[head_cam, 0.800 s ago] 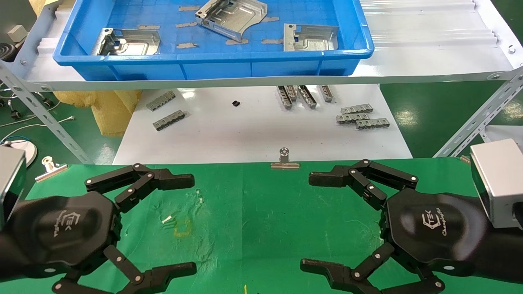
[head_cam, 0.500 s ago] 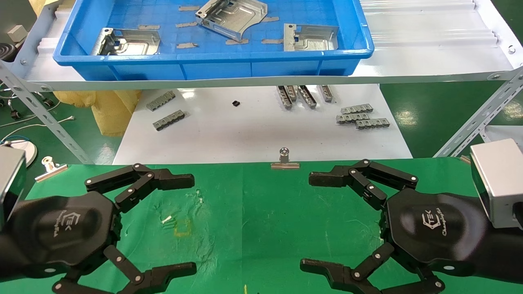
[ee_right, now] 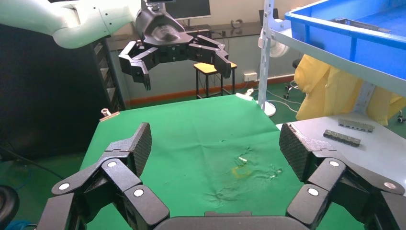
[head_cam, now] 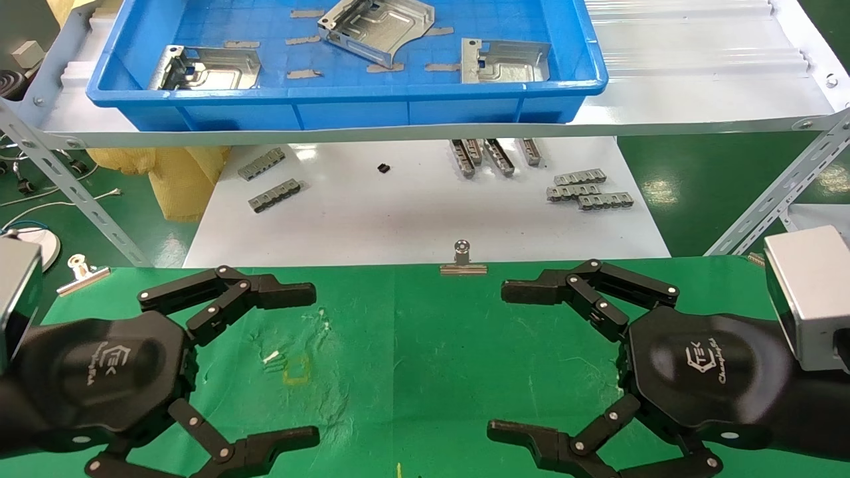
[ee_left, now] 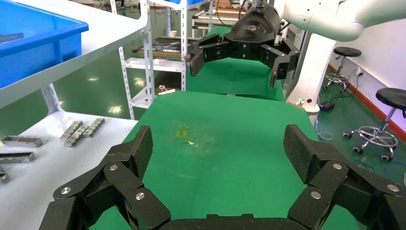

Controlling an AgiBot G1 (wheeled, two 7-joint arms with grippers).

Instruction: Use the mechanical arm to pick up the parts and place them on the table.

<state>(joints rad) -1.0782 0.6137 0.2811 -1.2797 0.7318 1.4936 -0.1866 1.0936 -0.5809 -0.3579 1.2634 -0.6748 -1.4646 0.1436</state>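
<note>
Three silvery sheet-metal parts lie in the blue tray on the raised shelf at the back: one at its left, one tilted in the middle, one at its right. Both black mechanical arm grippers hover high over the green table, far in front of the tray. My left gripper is open and holds nothing. My right gripper is open and holds nothing too. They face each other across the cloth's middle, each seen farther off in the other's wrist view.
Small grey ridged bars lie in groups on the white tabletop under the shelf. A silver binder clip holds the cloth's far edge, another its left corner. A slanted metal shelf strut stands at the right.
</note>
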